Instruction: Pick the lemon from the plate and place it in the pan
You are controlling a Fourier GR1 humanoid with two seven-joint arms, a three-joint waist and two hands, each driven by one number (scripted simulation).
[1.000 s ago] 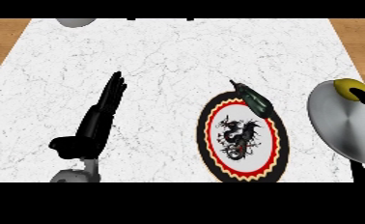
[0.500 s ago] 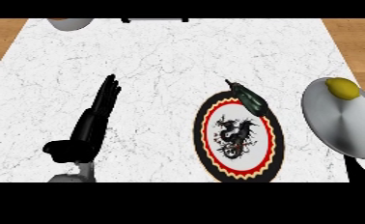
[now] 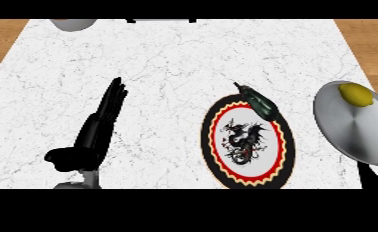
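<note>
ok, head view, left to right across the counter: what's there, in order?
Left hand, open with fingers straight → dragon-patterned plate, with a dark object at its top edge → silver pan at the right edge, holding the lemon. The right hand is only partly in view, under the pan.

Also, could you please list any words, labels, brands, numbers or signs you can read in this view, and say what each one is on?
There is no readable text.
The plate carries only a black dragon-like picture inside a red and yellow border, with no letters.
The lemon, the grey pan and the marble counter show no markings.
</note>
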